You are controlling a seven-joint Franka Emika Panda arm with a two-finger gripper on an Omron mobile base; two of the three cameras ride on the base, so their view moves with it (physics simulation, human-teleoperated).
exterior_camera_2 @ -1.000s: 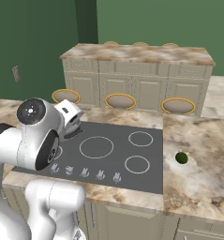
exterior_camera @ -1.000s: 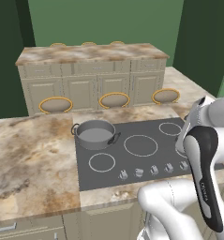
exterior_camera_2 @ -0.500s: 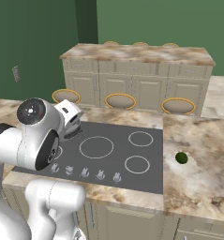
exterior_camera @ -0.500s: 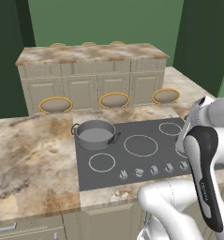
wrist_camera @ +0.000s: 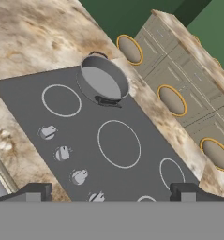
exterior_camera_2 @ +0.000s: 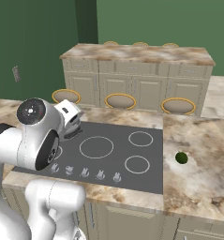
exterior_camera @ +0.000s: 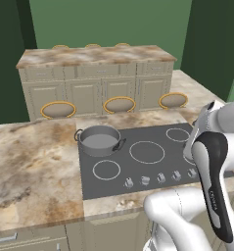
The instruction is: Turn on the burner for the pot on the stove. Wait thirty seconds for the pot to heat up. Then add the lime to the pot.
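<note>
Though illegible, faint lettering on arm link beside stove.

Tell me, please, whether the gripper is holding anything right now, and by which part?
Nothing is held: the gripper is open above the stove.

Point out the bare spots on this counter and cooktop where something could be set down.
Free: marble counter left of the round grey steel pot; the cooktop's big middle ring; counter around the small dark green lime. Crowded: the silver knob row along the front edge.
</note>
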